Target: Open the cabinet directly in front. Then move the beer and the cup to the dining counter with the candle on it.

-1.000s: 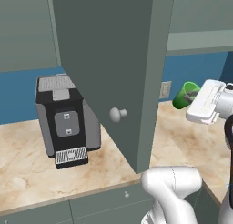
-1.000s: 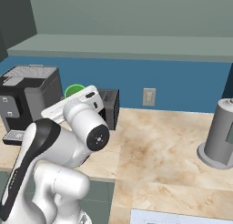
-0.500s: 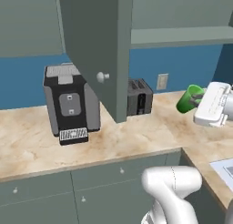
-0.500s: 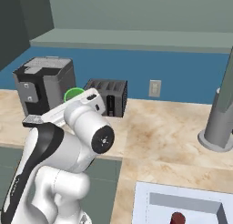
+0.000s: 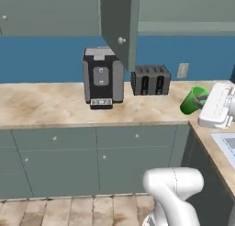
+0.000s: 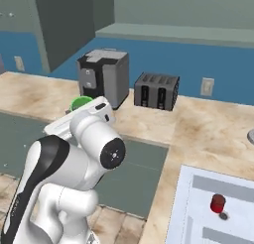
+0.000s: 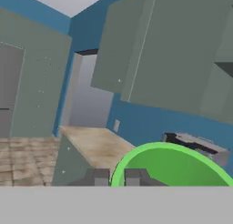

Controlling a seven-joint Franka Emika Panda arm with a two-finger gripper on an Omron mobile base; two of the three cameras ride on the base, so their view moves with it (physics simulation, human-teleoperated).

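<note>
Right now I have the gripper [image 5: 202, 102] clamped on the cup [image 5: 193, 100], its fingers [image 7: 101, 177] pinched close together over the rim. From the left base camera the bright green cup hangs tilted in the air just past the right end of the marble worktop [image 5: 46, 105], above the corner where that worktop turns toward me. From the right base camera I see just a slice of the cup's green rim [image 6: 80, 102] peeking over the white wrist.

I take the coffee machine [image 5: 103, 76] as my landmark. It stands on the worktop against the blue wall. The cabinet [image 5: 120, 27] door hangs open above it, swung out edge-on toward me, with its round pale knob [image 5: 121, 40] just above the machine's top. The door's lower edge sits clear of the machine's top. To the right of the coffee machine stands the dark toaster [image 5: 150, 80], apart from it, and beyond the toaster a wall outlet [image 5: 183, 70]. The cup is well to the right of the machine and nearer to me than the toaster, over open air.

Left of the coffee machine the worktop runs bare for a long stretch. Below it the drawer fronts [image 5: 96, 163] are shut, and the floor [image 5: 69, 211] lies open in front of them.

In the right base camera a sink [image 6: 213, 213] lies at lower right, with a small red object [image 6: 217, 203] in it.
</note>
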